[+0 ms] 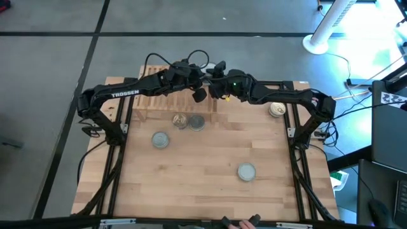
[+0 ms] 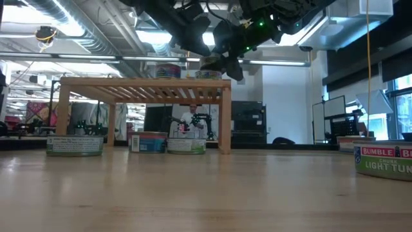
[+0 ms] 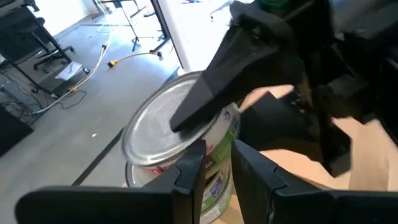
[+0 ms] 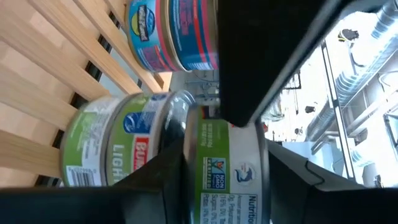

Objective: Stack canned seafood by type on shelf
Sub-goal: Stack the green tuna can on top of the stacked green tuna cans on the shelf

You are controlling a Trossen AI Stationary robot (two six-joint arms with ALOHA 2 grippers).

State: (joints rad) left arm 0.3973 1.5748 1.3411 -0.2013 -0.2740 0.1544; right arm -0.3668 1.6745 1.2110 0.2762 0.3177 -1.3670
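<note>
A silver-lidded can with a green label hangs above the right part of the slatted shelf, just over another green-label can standing on the slats. A blue-and-red can also stands on the shelf, beside that green one. My right gripper is shut on the hanging can. My left gripper comes from the opposite side, its two fingers a narrow gap apart at the can's side wall. In the high view both grippers meet over the shelf and hide part of the can. My right gripper pinches the can between its flat faces: one finger lies across the silver lid, the other is under the bottom. The fingers reach in about level. The can hangs clear, lid up, just over the shelf's green can. My left gripper has its fingertips at the can's green side wall; whether they touch it I cannot tell.
On the tabletop lie loose cans: three silver-lidded ones and two lighter ones. Open table lies toward the near edge. In the low view another can stands close at the right.
</note>
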